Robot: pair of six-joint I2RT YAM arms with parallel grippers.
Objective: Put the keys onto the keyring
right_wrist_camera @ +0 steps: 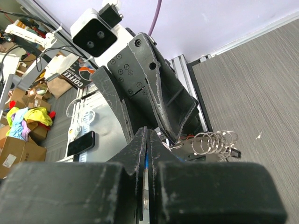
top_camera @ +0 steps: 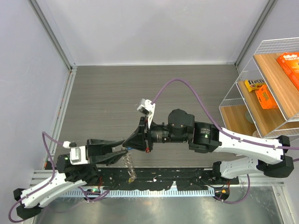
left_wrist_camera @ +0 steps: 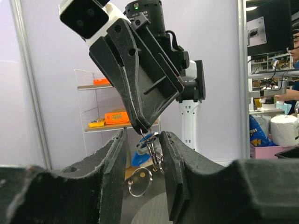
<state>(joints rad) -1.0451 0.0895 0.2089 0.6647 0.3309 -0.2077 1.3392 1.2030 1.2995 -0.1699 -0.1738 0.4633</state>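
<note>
My right gripper (top_camera: 132,145) is shut, high over the table's front edge. The keyring (top_camera: 130,167), a string of silvery rings, hangs from its tips. In the right wrist view the pads (right_wrist_camera: 140,154) press together on a thin blue sliver, perhaps one of the keys, and the keyring (right_wrist_camera: 216,142) fans out to the right. My left gripper (top_camera: 122,150) faces it, open. In the left wrist view its fingers (left_wrist_camera: 114,158) stand either side of the keyring (left_wrist_camera: 153,151) without touching it, and one ring (left_wrist_camera: 140,182) dangles lower. A blue piece behind the rings is too blurred to name.
A white wire shelf (top_camera: 268,88) with orange boxes stands at the right edge. A slotted metal rail (top_camera: 159,185) runs along the table's front between the arm bases. The right arm's purple cable (top_camera: 187,86) arcs over the grey tabletop (top_camera: 117,98).
</note>
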